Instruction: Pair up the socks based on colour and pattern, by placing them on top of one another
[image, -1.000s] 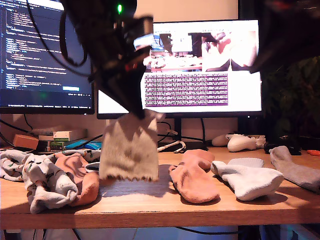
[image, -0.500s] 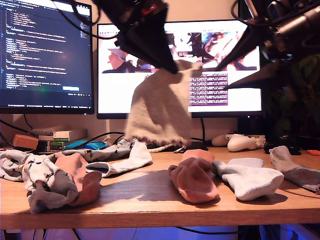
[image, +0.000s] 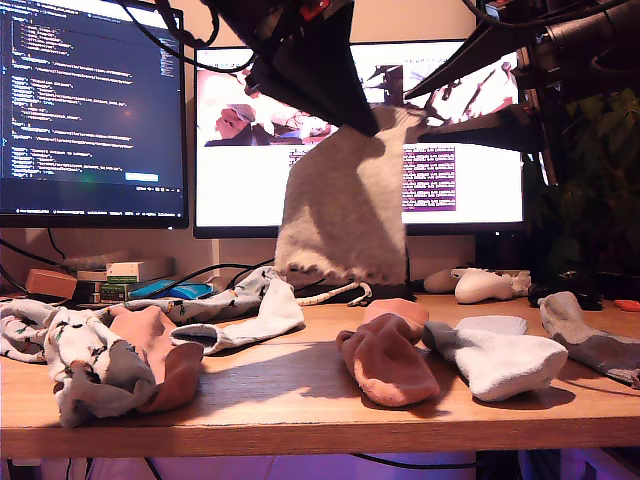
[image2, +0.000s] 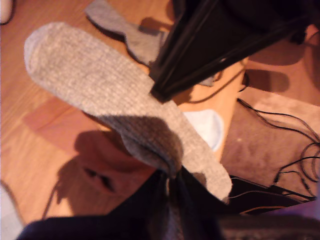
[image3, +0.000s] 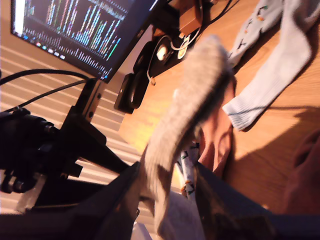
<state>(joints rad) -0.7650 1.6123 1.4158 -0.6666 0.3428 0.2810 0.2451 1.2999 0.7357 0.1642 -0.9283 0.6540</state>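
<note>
Two arms meet high above the surface (image: 300, 385), one of them pinching a grey sock (image: 345, 210) that hangs cuff-down in front of the monitor (image: 460, 180). My first gripper (image2: 170, 175) has its jaws closed on one end of the sock, which stretches away over the wood. My second gripper (image3: 167, 200) has the same sock between open jaws. On the surface below, in the exterior view, lie a pink sock (image: 385, 360), a pale blue sock (image: 500, 360) and a second grey sock (image: 590, 340) toward the right, with a heap of printed socks (image: 70, 365) toward the left.
</note>
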